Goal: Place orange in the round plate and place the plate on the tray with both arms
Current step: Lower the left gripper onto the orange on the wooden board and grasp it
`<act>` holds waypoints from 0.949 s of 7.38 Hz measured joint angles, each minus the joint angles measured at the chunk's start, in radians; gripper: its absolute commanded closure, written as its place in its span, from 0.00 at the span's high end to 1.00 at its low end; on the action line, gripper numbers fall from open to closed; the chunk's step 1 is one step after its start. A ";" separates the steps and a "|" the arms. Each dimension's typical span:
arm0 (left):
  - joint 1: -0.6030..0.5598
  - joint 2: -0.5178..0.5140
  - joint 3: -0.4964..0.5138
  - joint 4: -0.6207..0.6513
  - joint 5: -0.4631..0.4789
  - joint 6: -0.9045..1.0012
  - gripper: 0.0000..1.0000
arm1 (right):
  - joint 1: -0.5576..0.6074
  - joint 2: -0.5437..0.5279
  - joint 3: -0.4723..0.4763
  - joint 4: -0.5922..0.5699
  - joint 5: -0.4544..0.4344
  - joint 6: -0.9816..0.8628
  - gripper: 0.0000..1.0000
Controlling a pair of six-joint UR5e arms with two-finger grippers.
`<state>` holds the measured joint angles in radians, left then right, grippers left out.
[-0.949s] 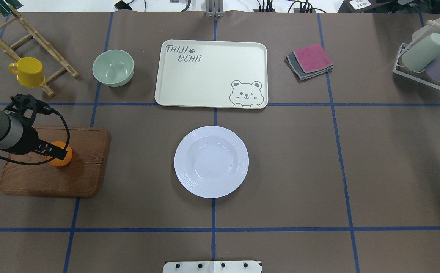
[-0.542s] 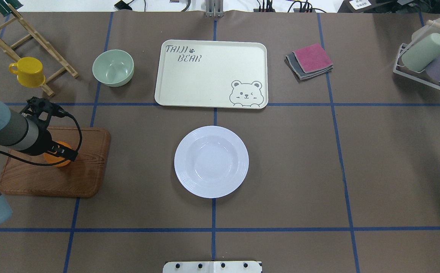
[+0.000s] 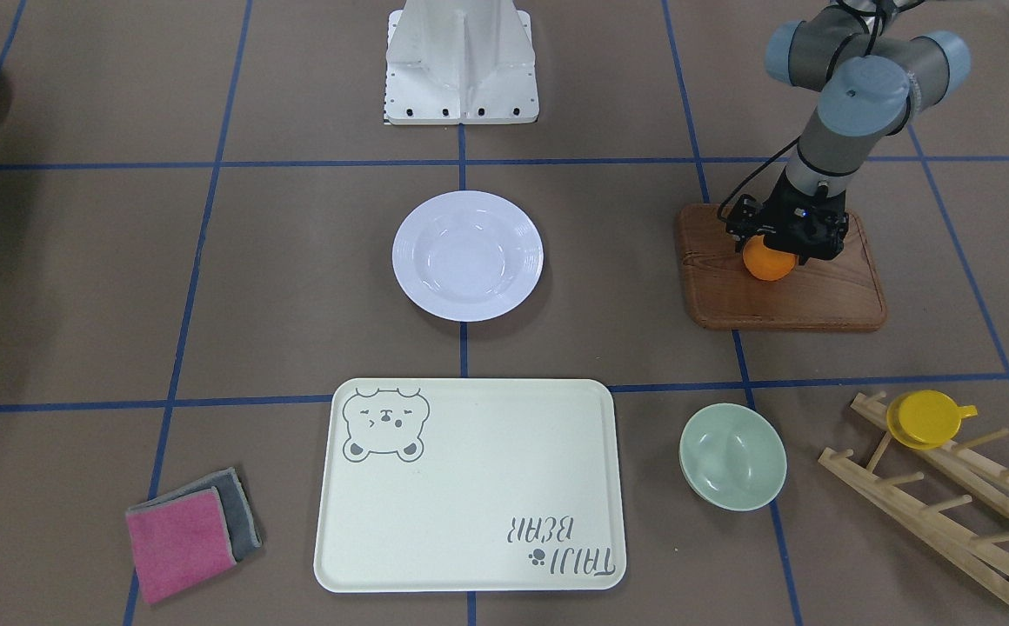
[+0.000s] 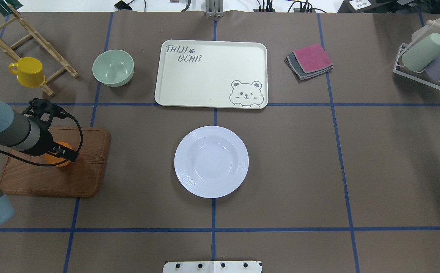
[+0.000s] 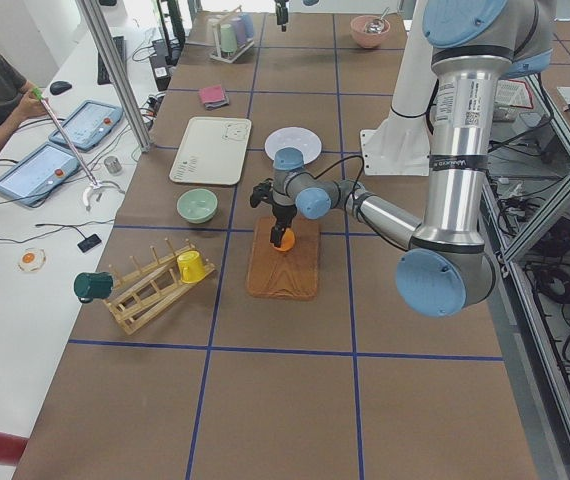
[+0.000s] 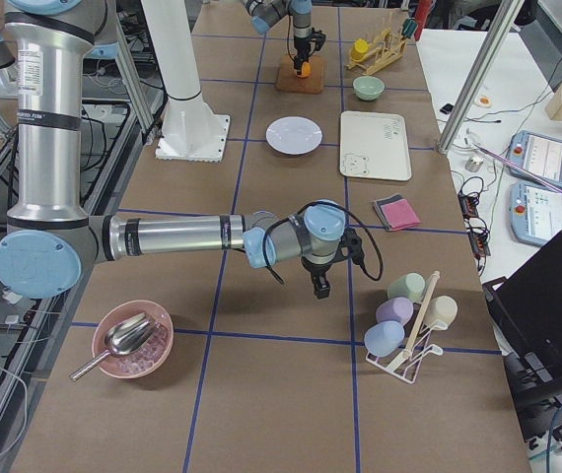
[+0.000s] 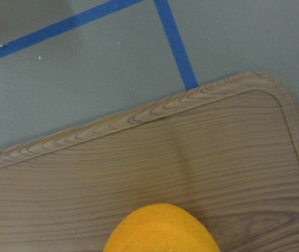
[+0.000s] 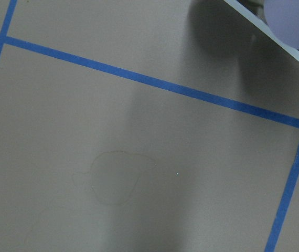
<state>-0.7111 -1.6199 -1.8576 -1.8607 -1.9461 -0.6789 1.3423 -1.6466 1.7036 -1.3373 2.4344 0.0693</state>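
Brown table (image 3: 209,287) marked with blue tape; at the front view's right, the left gripper (image 4: 62,153) has settled over the orange (image 3: 769,262) on the wooden board (image 3: 783,304) (jaws straddle it; grip cannot be told); lifting seems next; round plate (image 3: 467,255) waits empty, centre; right gripper (image 6: 317,288) empty, whether open or shut unreadable.

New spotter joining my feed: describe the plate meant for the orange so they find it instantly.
Find the cream bear-print tray mid-table. The round plate lies just robot-side of it, not touching. Unlike the smaller green bowl beside the tray, it is white with a ridged rim.
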 measured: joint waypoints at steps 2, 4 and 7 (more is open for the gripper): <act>0.001 -0.002 0.009 0.000 -0.003 -0.002 0.27 | 0.000 0.002 0.000 0.000 0.000 0.001 1.00; 0.001 -0.003 0.010 0.002 -0.005 -0.003 0.00 | -0.001 0.009 0.000 0.000 0.001 0.002 1.00; 0.001 -0.134 0.000 0.097 -0.120 -0.051 0.00 | -0.012 0.029 -0.001 0.000 0.002 0.006 1.00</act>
<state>-0.7098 -1.7535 -1.8572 -1.7640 -2.0659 -0.7301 1.3304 -1.6174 1.7026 -1.3374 2.4360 0.0753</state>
